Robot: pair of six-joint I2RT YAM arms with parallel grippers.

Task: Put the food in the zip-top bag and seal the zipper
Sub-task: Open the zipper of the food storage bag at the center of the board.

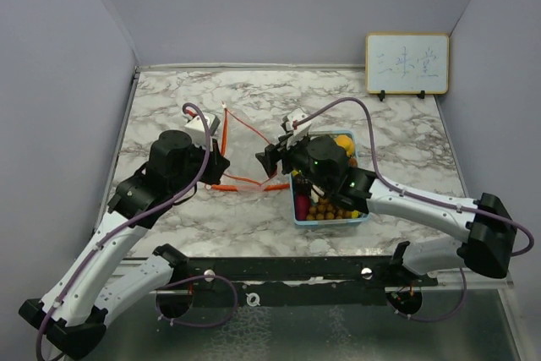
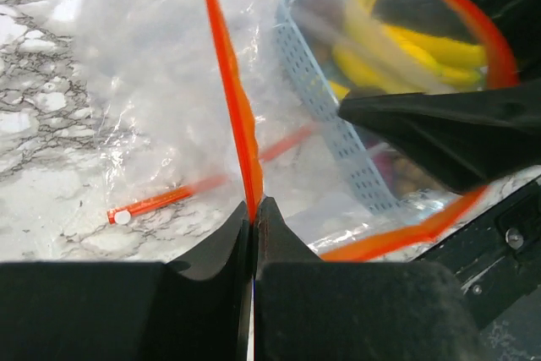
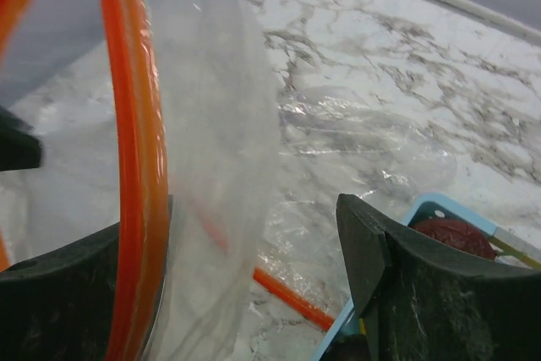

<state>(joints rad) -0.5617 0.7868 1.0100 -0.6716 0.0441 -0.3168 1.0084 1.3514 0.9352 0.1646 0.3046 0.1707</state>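
The clear zip-top bag (image 1: pixel 245 154) with an orange zipper rim stands open between my two grippers. My left gripper (image 1: pixel 217 158) is shut on the orange zipper strip (image 2: pixel 241 124) and holds that side of the mouth up. My right gripper (image 1: pixel 272 158) is open at the other side of the mouth. The orange rim (image 3: pixel 135 166) and a fold of film lie against its left finger (image 3: pixel 68 293), unclamped. The food sits in the light-blue basket (image 1: pixel 297 209): yellow bananas (image 2: pixel 414 44), brown berries (image 1: pixel 330 209), a magenta piece (image 1: pixel 301 204) and a dark red piece (image 3: pixel 452 234).
The basket stands directly under my right forearm, to the right of the bag. A small whiteboard (image 1: pixel 407 63) leans at the back right corner. Grey walls enclose the marble table (image 1: pixel 406 141) on three sides. A black rail (image 1: pixel 279 272) runs along the near edge.
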